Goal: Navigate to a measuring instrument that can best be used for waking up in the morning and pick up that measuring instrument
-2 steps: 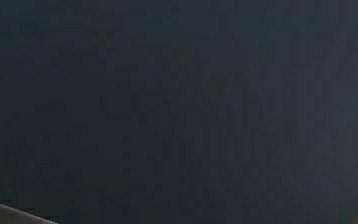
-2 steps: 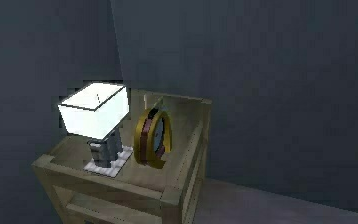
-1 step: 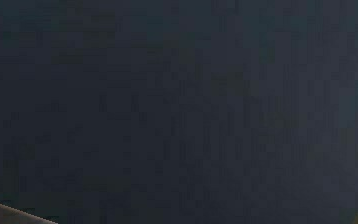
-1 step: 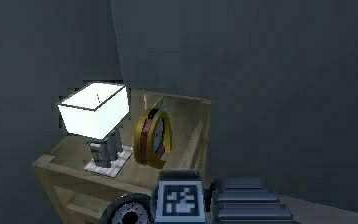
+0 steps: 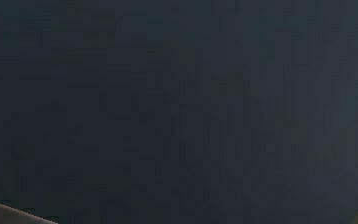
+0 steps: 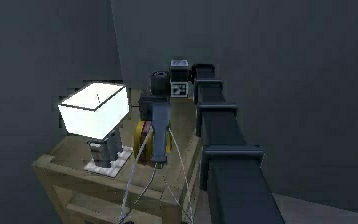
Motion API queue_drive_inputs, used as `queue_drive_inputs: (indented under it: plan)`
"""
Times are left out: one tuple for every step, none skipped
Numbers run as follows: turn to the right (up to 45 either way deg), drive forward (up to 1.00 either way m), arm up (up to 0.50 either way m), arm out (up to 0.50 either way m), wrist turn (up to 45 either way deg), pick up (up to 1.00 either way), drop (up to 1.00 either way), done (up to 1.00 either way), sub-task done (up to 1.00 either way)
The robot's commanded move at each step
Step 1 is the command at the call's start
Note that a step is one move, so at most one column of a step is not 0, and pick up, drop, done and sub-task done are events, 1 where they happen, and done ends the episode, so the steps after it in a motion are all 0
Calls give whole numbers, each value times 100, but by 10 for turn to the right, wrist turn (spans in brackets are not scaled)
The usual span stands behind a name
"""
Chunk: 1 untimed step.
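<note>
A pale wooden worktop point(image 6: 62, 172) carries a lit lamp point(image 6: 93, 108) with a boxy white shade on a grey base. Behind the lamp, two dark blue-grey walls point(image 6: 287, 70) meet in a corner. Right of the lamp and lower lies pale grey floor point(image 6: 327, 212). The forward view shows a dark wall point(image 5: 187, 100).

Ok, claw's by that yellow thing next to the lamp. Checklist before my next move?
1. Arm out over the wooden stand: ok.
2. Claw near the yellow round thing: ok.
3. Claw holding it: cannot tell.
4. That thing is really a clock: cannot tell.
5. Lamp upright: ok.
6. Room to drive ahead: probably not ok, dark wall close.
</note>
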Motion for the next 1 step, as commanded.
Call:
queue_drive_inputs:
  plan:
    - [0,0,0,0,450,0,0,0,0]
